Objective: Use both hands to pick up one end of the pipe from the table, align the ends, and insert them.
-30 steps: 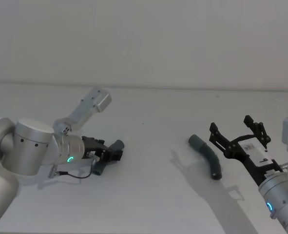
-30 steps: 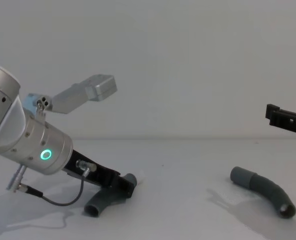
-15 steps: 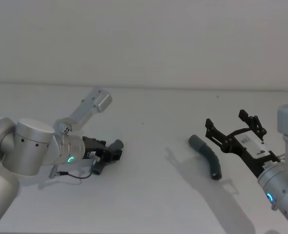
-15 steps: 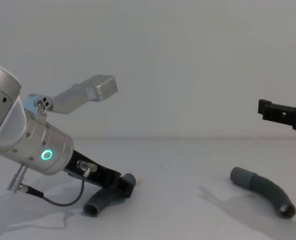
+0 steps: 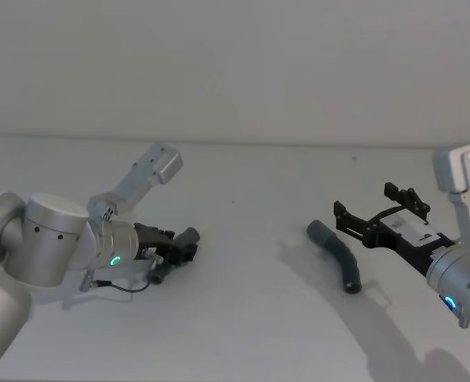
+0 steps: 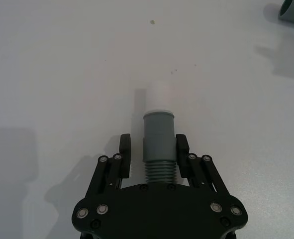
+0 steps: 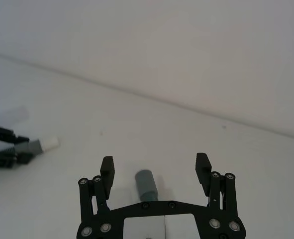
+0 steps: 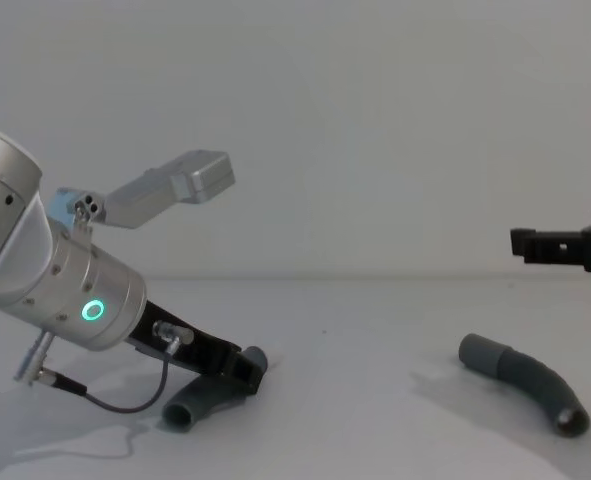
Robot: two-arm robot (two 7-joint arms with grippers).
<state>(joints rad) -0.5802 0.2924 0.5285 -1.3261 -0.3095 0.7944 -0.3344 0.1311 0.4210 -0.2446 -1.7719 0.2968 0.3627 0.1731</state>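
Over on the robot's left in the head view, L gripper (image 5: 179,251) sits low on the table (image 5: 242,318), closing round the short piece (image 5: 189,235) of pipe. One end pokes out past the fingers, the other trails back beneath it. R gripper (image 5: 365,200) hangs on the right, fingers spread wide, holding nothing. It's near the long piece (image 5: 339,255), which lies flat on the table, well apart from the short one.

L wrist view: only the right finger touches the short piece, at its smooth collar, w/ the white tip (image 6: 159,94) sticking out ahead, free of the fingers. Can't tell if the tip is off the table.

R wrist view: fingers wide open. The long piece's collar (image 7: 146,183) shows btw them but farther off, not touched.

Chest view: short piece lies on the table between the L fingers. R gripper is up in the air above the long piece, w/ a clear gap under it.

Step, as I read it: pick-up under way. L is still closing on its piece, R not yet. Next move prob. calls for R to drop down, straddle the long piece a bit behind the collar so the mouth is left free, then close. After that, lift both, point tip at collar on one line, push in.
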